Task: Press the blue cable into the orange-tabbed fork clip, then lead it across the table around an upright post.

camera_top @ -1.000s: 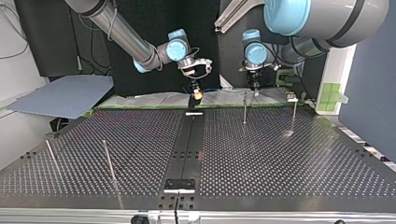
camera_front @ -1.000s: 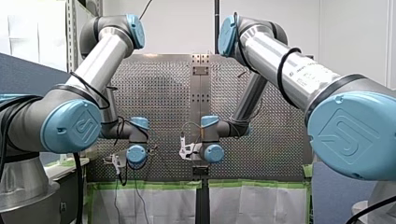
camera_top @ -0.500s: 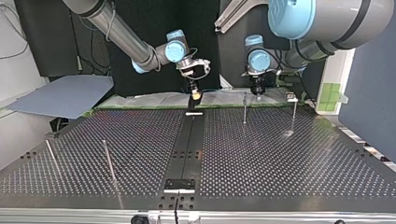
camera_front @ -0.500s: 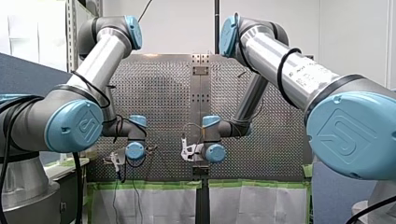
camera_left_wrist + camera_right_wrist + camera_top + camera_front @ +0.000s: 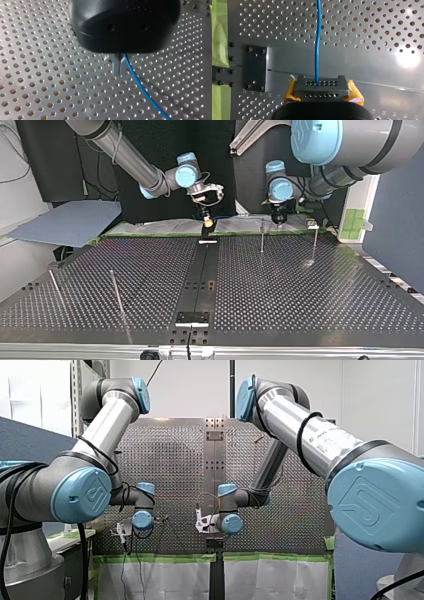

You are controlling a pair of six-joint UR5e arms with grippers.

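In the left wrist view my left gripper (image 5: 117, 73) has its black body and metal fingers pressed together on the blue cable (image 5: 142, 90), which trails away over the perforated table. In the top view it hangs at the far edge (image 5: 278, 221), close to an upright post (image 5: 261, 236). My right gripper (image 5: 321, 88) shows orange-yellow pads on both sides of a dark holed block, and the blue cable (image 5: 318, 42) runs straight ahead out of it. It hovers over the table's middle strip (image 5: 207, 223). I cannot make out a fork clip.
A second post (image 5: 314, 242) stands near a small fixture (image 5: 312, 224) at the top view's right. Two leaning rods (image 5: 116, 292) (image 5: 55, 287) stand at its left. A bolted dark plate (image 5: 255, 67) and green tape (image 5: 219, 37) lie beside my right gripper.
My left gripper has shifted slightly toward the top view's right. My right gripper has crept slightly toward that view's left.
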